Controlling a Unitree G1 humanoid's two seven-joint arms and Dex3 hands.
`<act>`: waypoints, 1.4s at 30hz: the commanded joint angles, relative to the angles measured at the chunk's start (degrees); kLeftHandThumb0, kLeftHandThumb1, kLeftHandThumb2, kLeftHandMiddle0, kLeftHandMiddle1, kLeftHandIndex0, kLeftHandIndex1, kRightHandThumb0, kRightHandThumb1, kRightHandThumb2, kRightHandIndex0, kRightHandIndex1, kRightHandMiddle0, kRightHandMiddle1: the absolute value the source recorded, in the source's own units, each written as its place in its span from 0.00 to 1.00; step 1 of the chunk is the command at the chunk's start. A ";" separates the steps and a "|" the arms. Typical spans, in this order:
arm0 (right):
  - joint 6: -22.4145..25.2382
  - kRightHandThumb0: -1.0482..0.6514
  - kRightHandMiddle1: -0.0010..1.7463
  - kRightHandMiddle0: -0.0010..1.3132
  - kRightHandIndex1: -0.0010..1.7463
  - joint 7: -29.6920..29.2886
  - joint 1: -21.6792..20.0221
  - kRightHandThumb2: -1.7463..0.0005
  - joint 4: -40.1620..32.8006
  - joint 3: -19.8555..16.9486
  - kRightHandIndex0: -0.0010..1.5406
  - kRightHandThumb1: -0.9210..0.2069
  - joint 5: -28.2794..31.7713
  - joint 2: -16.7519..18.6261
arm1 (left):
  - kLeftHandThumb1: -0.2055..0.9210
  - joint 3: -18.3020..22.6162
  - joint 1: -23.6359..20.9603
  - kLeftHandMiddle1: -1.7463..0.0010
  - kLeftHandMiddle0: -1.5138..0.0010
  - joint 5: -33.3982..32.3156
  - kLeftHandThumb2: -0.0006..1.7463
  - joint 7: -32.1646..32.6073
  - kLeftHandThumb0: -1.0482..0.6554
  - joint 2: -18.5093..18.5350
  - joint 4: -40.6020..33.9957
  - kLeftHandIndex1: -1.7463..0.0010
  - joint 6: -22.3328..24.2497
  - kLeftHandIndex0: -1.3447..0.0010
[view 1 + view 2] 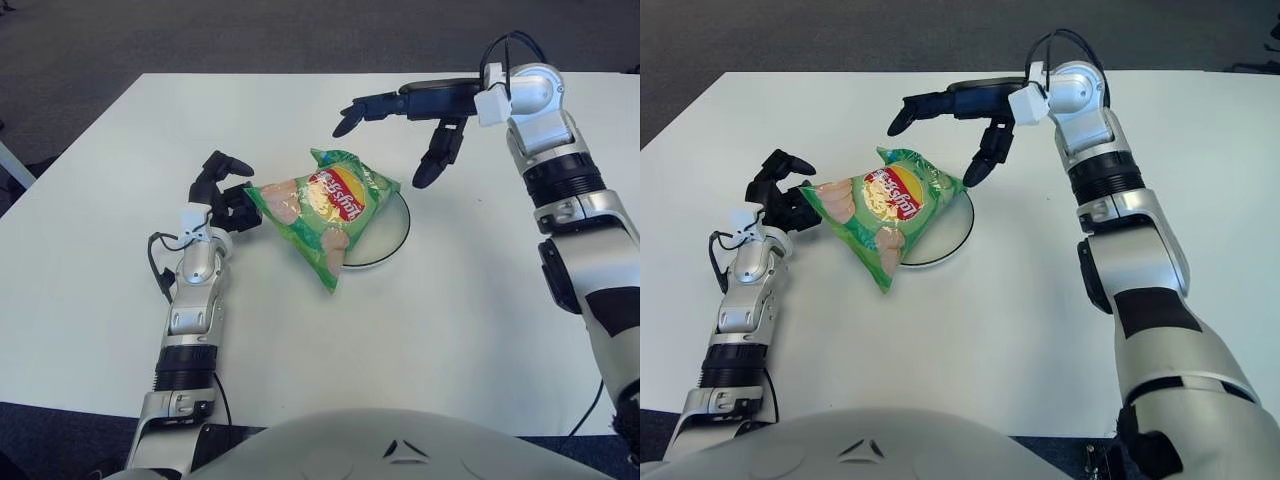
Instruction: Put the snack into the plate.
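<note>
Left eye view shows you the snack bag lying on the plate, overhanging its 9 o'clock rim toward the left hand. Right eye view shows you the right hand above the plate's 12 o'clock edge, fingers spread, holding nothing; left fingers curled, apparently empty, on the white desk.

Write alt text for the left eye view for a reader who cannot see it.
A green snack bag lies across a round plate on a white table, overhanging its left rim. The right hand hovers open beyond it, holding nothing. The left hand shows just left of the bag's corner.
</note>
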 commanded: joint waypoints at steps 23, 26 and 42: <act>0.25 0.00 0.32 0.00 0.05 -3.54 0.46 0.77 2.85 -5.48 0.08 0.17 -1.29 -5.26 | 0.50 -0.34 5.09 0.00 0.14 0.47 0.73 0.59 0.34 -2.72 3.57 0.00 -0.86 0.56; 1.07 0.02 0.41 0.00 0.08 -13.25 5.96 0.76 2.29 -6.70 0.11 0.19 -4.38 -3.79 | 0.50 -0.32 5.06 0.00 0.14 0.82 0.73 0.84 0.34 -2.81 3.37 0.00 -0.76 0.57; 19.19 0.38 0.67 0.00 0.50 -40.17 11.49 0.37 6.23 -13.90 0.13 0.49 -3.18 4.59 | 0.50 0.29 5.59 0.00 0.15 0.68 0.73 0.28 0.34 -1.78 3.15 0.00 -0.90 0.57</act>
